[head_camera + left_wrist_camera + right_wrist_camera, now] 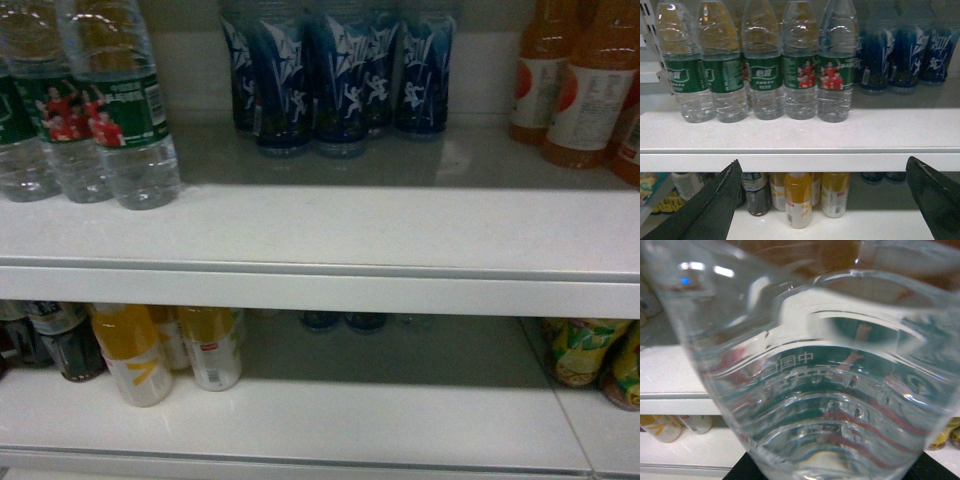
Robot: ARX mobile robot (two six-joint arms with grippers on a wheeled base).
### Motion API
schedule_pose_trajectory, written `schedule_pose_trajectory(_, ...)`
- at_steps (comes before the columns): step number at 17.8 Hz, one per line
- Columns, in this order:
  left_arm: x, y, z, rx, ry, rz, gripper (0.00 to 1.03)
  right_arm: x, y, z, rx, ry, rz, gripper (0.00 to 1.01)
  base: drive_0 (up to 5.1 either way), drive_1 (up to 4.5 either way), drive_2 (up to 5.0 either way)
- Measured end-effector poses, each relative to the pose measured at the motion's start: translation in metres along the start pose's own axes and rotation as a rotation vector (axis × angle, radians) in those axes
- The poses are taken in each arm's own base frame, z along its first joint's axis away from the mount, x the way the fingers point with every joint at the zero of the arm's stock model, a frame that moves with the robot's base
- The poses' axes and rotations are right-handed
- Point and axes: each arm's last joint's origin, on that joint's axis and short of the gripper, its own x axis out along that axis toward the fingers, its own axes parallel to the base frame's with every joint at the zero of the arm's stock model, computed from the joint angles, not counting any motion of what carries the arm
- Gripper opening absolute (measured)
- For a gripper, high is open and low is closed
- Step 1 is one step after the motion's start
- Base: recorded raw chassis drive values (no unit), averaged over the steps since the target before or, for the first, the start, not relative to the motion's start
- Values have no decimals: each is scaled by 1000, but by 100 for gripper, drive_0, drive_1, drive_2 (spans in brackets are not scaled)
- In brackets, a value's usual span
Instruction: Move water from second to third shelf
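Water (830, 390) fills the right wrist view, apparently clamped in the right gripper; left gripper (830, 200) gapes below the shelf (800, 137). Carrying step; next, placement.

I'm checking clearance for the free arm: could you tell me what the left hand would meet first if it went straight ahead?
Probably the white shelf's front edge, level between the open left hand fingers; slightly lower, the yellow juice bottles beneath. Depth is unclear.
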Motion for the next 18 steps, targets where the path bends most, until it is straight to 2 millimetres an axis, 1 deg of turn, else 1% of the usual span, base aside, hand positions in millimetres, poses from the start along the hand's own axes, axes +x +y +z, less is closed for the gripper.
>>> schedule_pose_trajectory(18,0,0,0,0,0,0,98,0,0,0,0,-5,-3,40,-489,257,257)
